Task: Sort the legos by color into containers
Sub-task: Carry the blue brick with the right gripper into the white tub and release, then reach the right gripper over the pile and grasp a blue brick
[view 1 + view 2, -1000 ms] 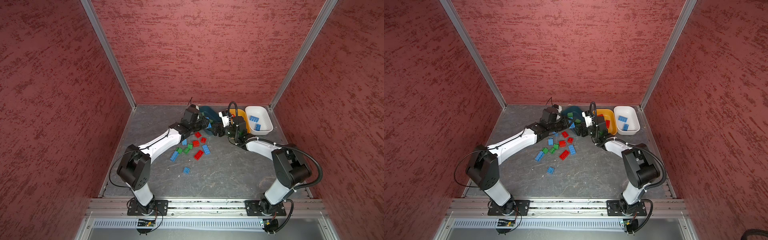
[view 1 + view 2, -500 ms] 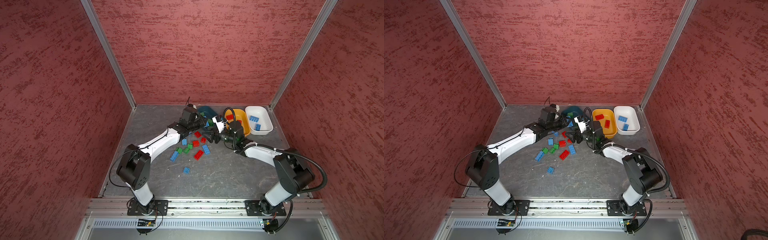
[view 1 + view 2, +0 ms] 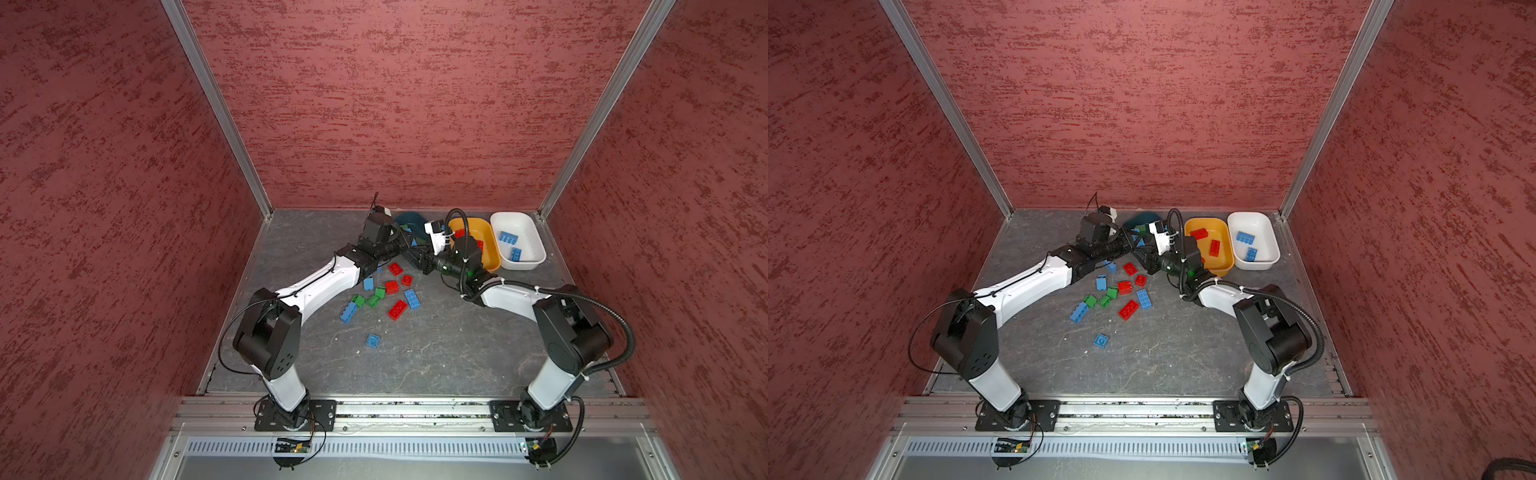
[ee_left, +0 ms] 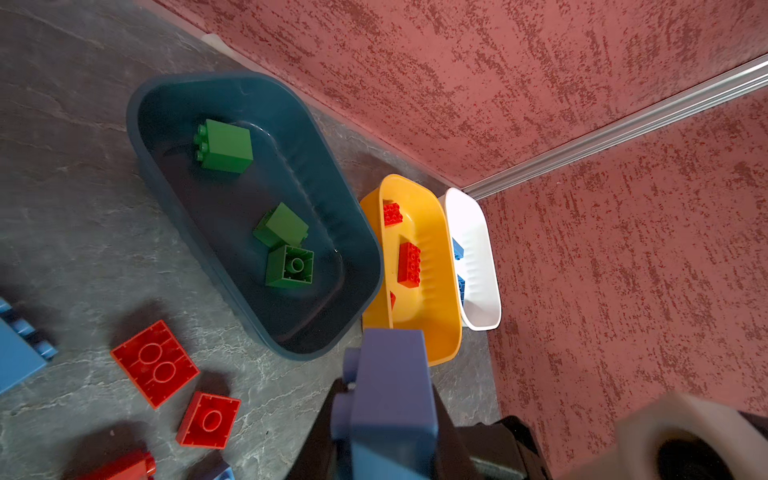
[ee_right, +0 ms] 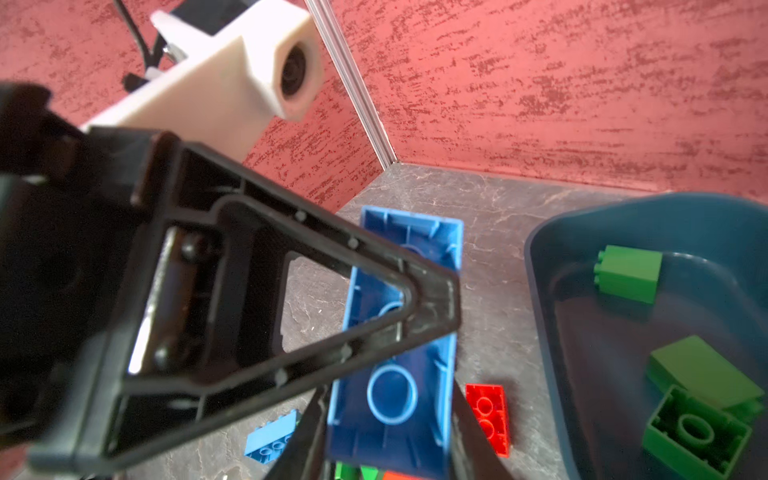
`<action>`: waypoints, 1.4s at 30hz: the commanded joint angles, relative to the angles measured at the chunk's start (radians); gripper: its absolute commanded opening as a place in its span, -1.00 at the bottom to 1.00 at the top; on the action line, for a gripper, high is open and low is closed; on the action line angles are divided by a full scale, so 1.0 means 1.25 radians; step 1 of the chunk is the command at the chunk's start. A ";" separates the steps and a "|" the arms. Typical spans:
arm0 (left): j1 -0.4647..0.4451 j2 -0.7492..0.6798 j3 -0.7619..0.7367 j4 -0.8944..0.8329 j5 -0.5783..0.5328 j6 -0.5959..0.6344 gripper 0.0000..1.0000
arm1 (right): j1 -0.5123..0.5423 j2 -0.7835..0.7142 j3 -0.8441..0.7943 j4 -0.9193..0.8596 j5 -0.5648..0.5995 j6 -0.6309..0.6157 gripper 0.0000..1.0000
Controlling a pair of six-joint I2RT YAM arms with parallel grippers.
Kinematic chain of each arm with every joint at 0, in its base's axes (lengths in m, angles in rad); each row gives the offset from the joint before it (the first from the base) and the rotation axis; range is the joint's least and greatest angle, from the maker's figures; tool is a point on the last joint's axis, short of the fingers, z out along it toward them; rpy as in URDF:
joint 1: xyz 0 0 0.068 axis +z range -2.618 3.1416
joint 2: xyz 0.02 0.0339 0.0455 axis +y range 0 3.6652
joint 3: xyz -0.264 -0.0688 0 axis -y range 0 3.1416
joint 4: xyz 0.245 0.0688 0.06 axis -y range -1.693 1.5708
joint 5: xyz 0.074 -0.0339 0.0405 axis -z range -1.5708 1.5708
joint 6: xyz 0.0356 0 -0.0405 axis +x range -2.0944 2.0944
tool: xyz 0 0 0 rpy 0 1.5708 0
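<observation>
"Handing a brick across in mid-air worries me. What do you make of it?"

"Both have it. The left gripper (image 4: pixel 386 415) is clamped tight on the blue oblong brick (image 5: pixel 392 395), and the right gripper (image 5: pixel 388 440) has its fingers pressed to the brick's two long sides. It hangs clear of the grey tabletop (image 3: pixel 436 353), just beside the dark teal tub (image 4: pixel 178 99)."

"So where does it go wrong?"

"If the left one lets go before the right one's hold is firm, I'd expect the brick to fall, and the teal tub is right beside it — wrong colour. If either arm pulls while both are clamped, it could twist out. And the way to the white tub (image 3: pixel 1260 262) seems to lead over the orange-yellow tub (image 3: pixel 1206 221), so a slip there would land it among the reds."

"What's sorted so far?"

"Three green bricks (image 4: pixel 282 226) in the teal tub, red bricks (image 3: pixel 1215 248) in the orange-yellow one — at least two, perhaps a third half hidden — and two blue bricks (image 3: pixel 1245 237) in the white one. About a dozen loose bricks (image 3: pixel 391 286) lie on the tabletop in red, green and blue."
</observation>
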 commanded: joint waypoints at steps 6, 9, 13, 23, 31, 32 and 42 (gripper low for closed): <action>0.015 -0.038 -0.018 -0.027 0.016 0.067 0.99 | -0.080 -0.139 -0.127 -0.078 0.095 -0.008 -0.73; 0.022 -0.061 -0.030 -0.059 -0.033 0.099 0.99 | -0.156 -0.180 -0.141 -0.191 0.164 -0.018 -0.75; 0.031 -0.089 -0.052 -0.092 -0.068 0.125 0.99 | -0.281 -0.200 -0.118 -0.308 0.213 -0.015 -0.74; 0.038 -0.144 -0.105 -0.154 -0.174 0.105 0.99 | -0.472 -0.014 0.137 -0.548 0.177 -0.108 -0.68; 0.040 -0.159 -0.126 -0.177 -0.205 0.088 0.99 | -0.479 0.162 0.385 -0.737 0.286 -0.182 -0.45; 0.041 -0.159 -0.128 -0.176 -0.204 0.090 0.99 | -0.479 0.174 0.404 -0.749 0.300 -0.178 -0.34; 0.039 -0.145 -0.126 -0.173 -0.207 0.109 0.99 | -0.457 0.130 0.405 -0.787 0.355 -0.154 0.25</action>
